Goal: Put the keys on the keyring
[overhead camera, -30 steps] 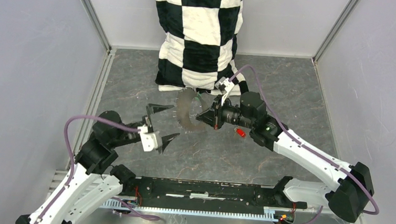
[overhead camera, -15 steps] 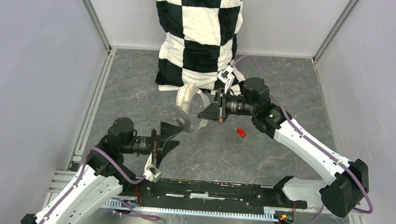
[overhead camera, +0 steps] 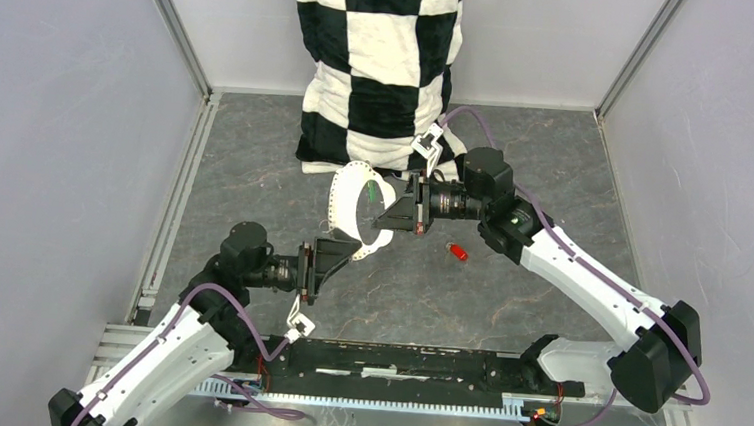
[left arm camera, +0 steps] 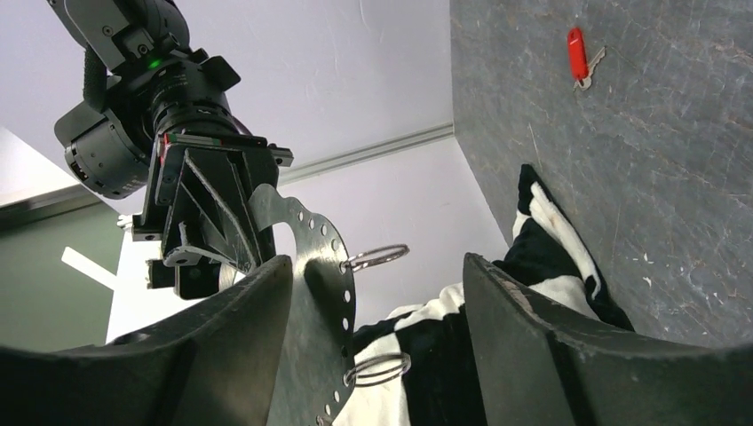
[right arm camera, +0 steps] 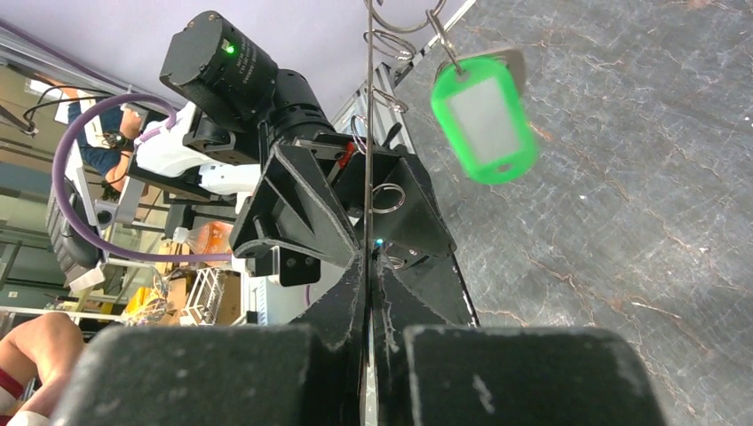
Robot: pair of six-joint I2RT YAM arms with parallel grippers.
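Silvery keyring in level right gripper

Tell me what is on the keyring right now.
On the keyring hang small split rings; one carries the green key. The red key lies on the table, not on it. The stretch pinched in the right gripper is seen edge-on.

top view overhead, wrist views close, both sharing keyring
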